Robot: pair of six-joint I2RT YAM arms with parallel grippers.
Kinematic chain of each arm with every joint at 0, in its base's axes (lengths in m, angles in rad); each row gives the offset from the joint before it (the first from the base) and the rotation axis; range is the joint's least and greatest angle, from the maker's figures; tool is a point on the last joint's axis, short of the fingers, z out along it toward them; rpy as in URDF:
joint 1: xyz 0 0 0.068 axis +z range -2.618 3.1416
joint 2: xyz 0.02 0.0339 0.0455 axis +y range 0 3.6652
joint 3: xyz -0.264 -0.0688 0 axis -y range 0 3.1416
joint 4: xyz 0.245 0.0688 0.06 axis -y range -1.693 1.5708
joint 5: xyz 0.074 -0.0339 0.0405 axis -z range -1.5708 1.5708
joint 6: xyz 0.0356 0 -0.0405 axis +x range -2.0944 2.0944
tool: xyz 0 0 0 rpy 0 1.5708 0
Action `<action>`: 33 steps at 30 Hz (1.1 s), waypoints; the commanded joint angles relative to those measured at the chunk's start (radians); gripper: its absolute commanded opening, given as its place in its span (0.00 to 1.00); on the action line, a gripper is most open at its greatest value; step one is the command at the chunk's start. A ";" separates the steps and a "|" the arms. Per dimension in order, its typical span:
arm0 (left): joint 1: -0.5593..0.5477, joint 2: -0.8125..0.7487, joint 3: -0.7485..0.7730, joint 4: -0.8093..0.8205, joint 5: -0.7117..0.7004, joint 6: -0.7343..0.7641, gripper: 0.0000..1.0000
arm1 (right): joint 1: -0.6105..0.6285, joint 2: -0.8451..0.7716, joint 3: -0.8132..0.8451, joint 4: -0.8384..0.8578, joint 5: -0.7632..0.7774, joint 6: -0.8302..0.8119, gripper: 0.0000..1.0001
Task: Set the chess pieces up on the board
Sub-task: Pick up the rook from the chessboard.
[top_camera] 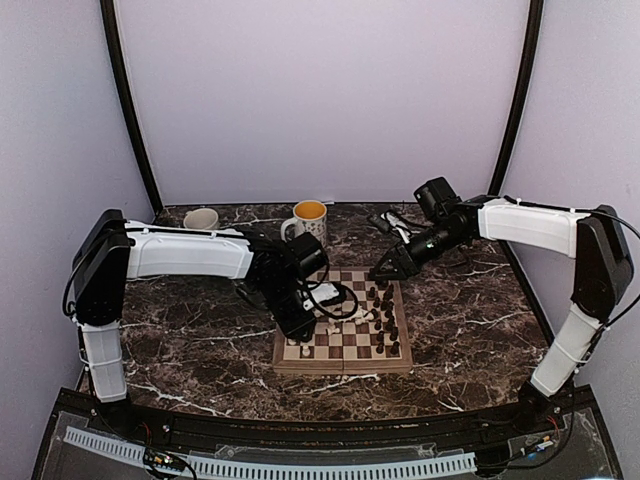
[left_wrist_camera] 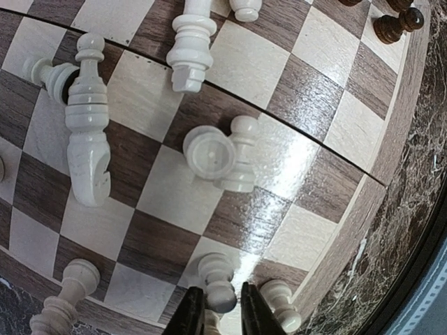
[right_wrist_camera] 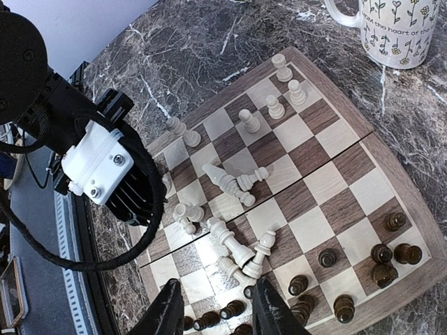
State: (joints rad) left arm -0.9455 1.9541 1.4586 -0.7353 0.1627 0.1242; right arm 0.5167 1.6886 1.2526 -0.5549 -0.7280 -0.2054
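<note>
One small cream-white wooden pawn sits between the left pincer's open fingers, bottom hidden; the right pincer gapes wide.

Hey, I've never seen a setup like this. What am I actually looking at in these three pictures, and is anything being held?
These are two robot arms bolted to a dark marble table. The wide picture looks down from above and behind them. The other two come from small cameras on each wrist, so each arm's own fingers show at the bottom. On the table sits a wooden chessboard, with a yellow-lined mug and a small pale cup behind it. Several white pieces lie tipped over mid-board; the dark pieces mostly stand along one side. The left gripper has its fingers either side of a white pawn; whether it truly grips it, I can't tell. The right gripper is open above the board, holding nothing.
</note>
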 commanded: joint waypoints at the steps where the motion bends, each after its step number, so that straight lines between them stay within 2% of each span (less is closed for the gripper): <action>1: -0.009 -0.001 0.030 -0.030 -0.003 0.014 0.22 | -0.005 0.005 0.004 0.011 -0.011 -0.011 0.34; 11: -0.009 -0.048 0.072 -0.035 -0.024 0.014 0.34 | -0.005 0.002 0.008 0.006 -0.011 -0.014 0.34; 15: -0.009 -0.070 0.065 0.062 -0.023 -0.013 0.37 | -0.006 -0.001 0.008 0.005 -0.007 -0.017 0.34; 23: -0.009 0.018 0.135 0.154 0.006 -0.079 0.39 | -0.028 -0.027 0.003 0.006 -0.001 -0.013 0.34; 33: -0.010 0.101 0.205 0.124 0.035 -0.051 0.41 | -0.076 -0.072 -0.028 0.038 0.002 -0.001 0.35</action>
State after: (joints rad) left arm -0.9474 2.0346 1.6241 -0.5842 0.1844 0.0639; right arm 0.4622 1.6527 1.2358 -0.5476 -0.7212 -0.2081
